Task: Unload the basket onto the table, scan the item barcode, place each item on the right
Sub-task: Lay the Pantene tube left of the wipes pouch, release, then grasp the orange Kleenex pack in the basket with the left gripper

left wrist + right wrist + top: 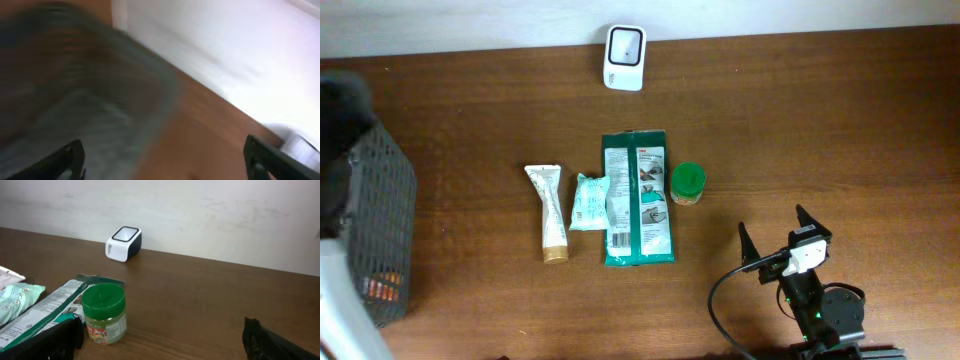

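Green-lidded, the small clear plastic jar (104,312) stands in the middle of the table, just beside the long green packet (637,197). I think a sideways push could tip it and let it roll, or its curved label could hide the barcode from the white scanner (623,57) at the far edge. The jar is upright, lid to the ceiling, long axis vertical. The right gripper (770,224) nearby is spread and empty. The left gripper (165,162), blurred, is also spread, near the black mesh basket (380,220).
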Controlling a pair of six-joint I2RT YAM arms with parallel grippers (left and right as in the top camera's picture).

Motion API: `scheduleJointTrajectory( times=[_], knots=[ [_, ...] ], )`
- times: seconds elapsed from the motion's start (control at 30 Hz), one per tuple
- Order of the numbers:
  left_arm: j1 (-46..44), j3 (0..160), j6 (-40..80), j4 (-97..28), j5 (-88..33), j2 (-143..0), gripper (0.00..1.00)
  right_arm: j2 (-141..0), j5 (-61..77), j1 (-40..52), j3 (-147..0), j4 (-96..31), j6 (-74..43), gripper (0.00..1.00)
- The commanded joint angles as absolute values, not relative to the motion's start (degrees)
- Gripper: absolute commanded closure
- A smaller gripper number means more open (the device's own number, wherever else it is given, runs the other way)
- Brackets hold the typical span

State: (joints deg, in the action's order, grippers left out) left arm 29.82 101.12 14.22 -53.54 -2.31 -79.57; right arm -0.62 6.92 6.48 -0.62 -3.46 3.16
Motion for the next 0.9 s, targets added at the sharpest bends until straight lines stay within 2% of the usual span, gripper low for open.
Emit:
scheduleJointTrajectory(
  times=[0.0, 0.13, 0.37, 0.6, 0.77, 0.83, 0.87],
  knots=[
    [40.6, 100.5, 17.4, -56.2, 4.3, -81.8, 0.15, -0.2, 6.9, 6.7, -0.3, -3.7, 2.7, 0.02],
    [45.8, 95.6, 18.9, -59.3, 4.3, -90.4, 0.24, -0.2, 6.9, 6.7, -0.3, -3.7, 2.7, 0.02],
    [46.9, 89.2, 18.9, -59.5, 4.6, -100.1, 0.25, -0.2, 6.9, 6.7, -0.3, -3.7, 2.7, 0.02],
    [46.9, 77.1, 22.3, -54.0, 8.0, -105.3, 0.34, -0.2, 6.9, 6.7, -0.3, -3.7, 2.7, 0.02],
    [46.9, 72.2, 22.3, -49.5, 8.6, -109.1, 0.49, -0.2, 6.9, 6.7, -0.3, -3.7, 2.7, 0.01],
    [46.9, 72.0, 22.3, -49.1, 8.9, -109.8, 0.62, -0.2, 6.9, 6.7, -0.3, -3.7, 2.7, 0.02],
    [46.9, 72.0, 22.3, -48.9, 8.9, -109.9, 0.78, -0.2, 6.9, 6.7, -0.3, -3.7, 2.7, 0.02]
  ],
)
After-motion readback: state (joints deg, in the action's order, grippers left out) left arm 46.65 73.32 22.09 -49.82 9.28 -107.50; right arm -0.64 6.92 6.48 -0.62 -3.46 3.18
